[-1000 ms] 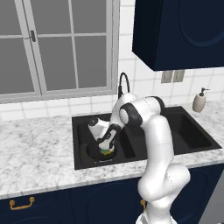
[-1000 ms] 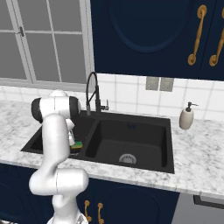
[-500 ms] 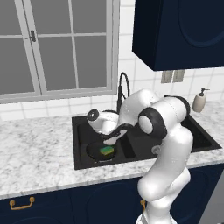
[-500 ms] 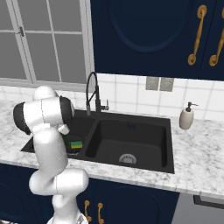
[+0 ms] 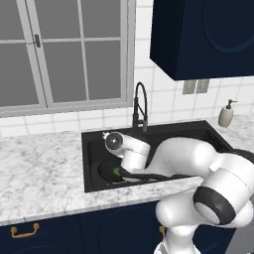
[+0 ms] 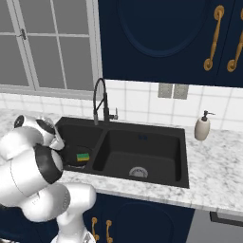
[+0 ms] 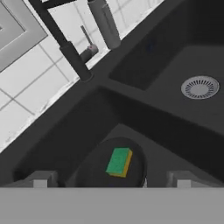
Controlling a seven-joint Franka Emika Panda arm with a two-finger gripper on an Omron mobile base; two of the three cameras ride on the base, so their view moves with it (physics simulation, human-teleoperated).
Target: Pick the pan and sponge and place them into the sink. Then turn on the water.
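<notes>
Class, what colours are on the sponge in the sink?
Sponge: green top, yellow-orange side; clearest in the hand view.

Arm: swung since a second ago; elbow now low at 5 o'clock in the left base view, forearm lying across the sink [image 5: 94, 141] front rim. Gripper [image 7: 111, 179]: raised off the sponge [image 7: 119, 162], jaws spread slightly wider.

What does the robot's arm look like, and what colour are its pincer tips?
The arm is fat, rounded and glossy white, with dark grey rings and caps at its joints. The pincer has two small grey, blocky fingertips.
</notes>
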